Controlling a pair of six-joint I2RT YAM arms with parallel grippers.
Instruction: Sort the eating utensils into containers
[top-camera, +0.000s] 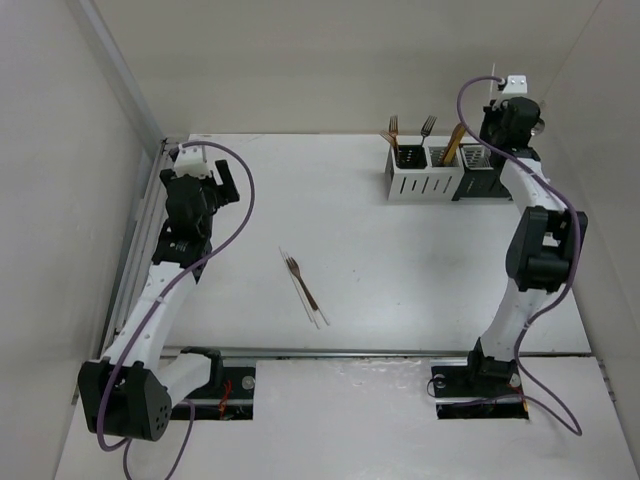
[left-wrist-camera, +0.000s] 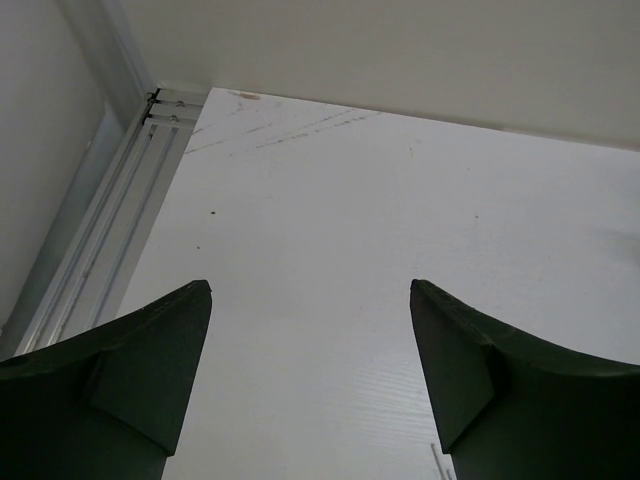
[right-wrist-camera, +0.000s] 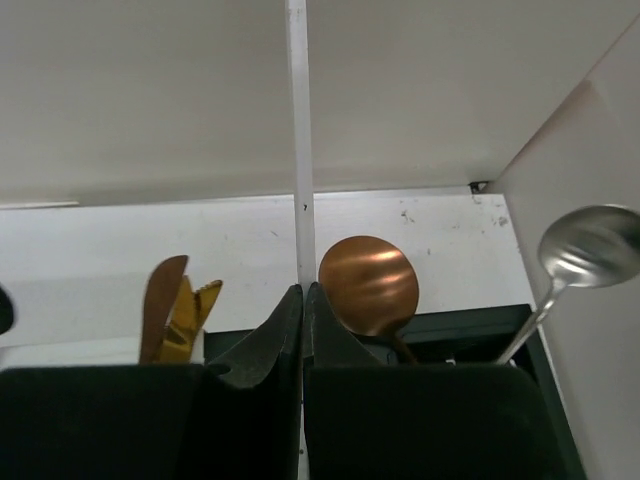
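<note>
Standing in the containers (top-camera: 418, 185): forks (top-camera: 394, 127); knives (right-wrist-camera: 163, 310); copper spoon (right-wrist-camera: 368, 283); silver spoon (right-wrist-camera: 590, 243).

The left arm (top-camera: 160, 292) and right arm (top-camera: 512, 305) share white link shells, black joint housings and black bases; a purple cable (top-camera: 244, 195) loops along each. The left hand (left-wrist-camera: 311, 300) has dark, wedge-shaped fingers (left-wrist-camera: 140, 390).
</note>
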